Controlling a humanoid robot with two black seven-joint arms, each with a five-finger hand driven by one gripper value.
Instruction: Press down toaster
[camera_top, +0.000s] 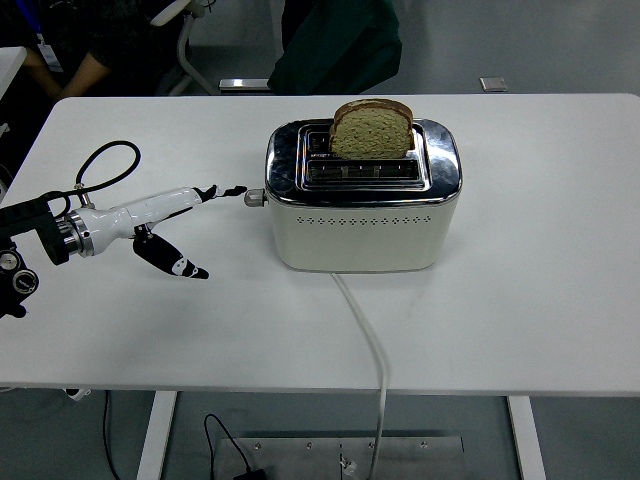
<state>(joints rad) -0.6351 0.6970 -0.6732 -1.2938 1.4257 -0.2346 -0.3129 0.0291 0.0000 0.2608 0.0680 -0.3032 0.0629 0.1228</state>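
A cream and chrome toaster (362, 205) stands at the middle of the white table (520, 300). A slice of brown bread (371, 128) sticks up out of its far slot. The toaster's lever knob (255, 198) juts from its left end and sits high. My left hand (190, 225) comes in from the left edge, white with black fingertips. Its fingers (225, 190) are stretched toward the knob, a short gap left of it, and the thumb (180, 264) hangs low. The hand holds nothing. The right arm is out of view.
The toaster's white cord (368, 340) runs from its front over the table's near edge. A black cable loop (105, 160) lies behind my left wrist. People stand beyond the far edge, one in dark green (340, 45) and one at the top left (75, 50).
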